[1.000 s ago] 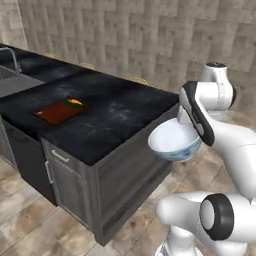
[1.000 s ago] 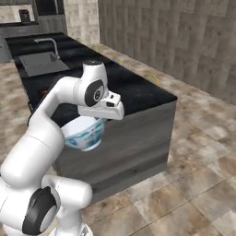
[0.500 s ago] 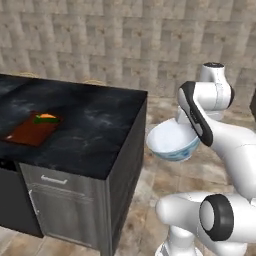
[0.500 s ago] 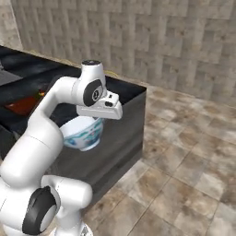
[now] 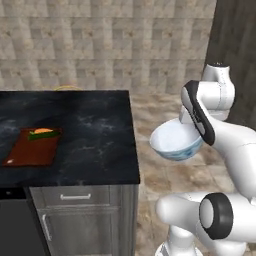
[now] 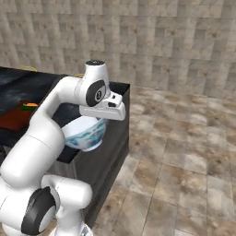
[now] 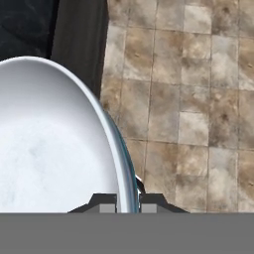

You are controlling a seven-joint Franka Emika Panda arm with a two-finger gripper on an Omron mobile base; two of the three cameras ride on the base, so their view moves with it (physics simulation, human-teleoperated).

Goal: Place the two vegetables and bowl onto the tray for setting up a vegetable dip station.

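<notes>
- Your pincer (image 7: 128, 201) is clamped on the rim of the bowl (image 5: 176, 142), held beside the counter (image 5: 95, 135).
- You see the carrot (image 5: 44, 131) and cucumber (image 5: 39, 135) lying on the tray (image 5: 30, 151).

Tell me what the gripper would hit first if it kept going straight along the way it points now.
Probably the tiled floor. The gripper, shut on the bowl rim, points down past the counter edge at open floor. The bowl travels with it; depth is hard to judge.

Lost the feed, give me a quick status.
Tool shut on bowl rim. Bowl off the counter's end. Carrot, cucumber on tray.
</notes>
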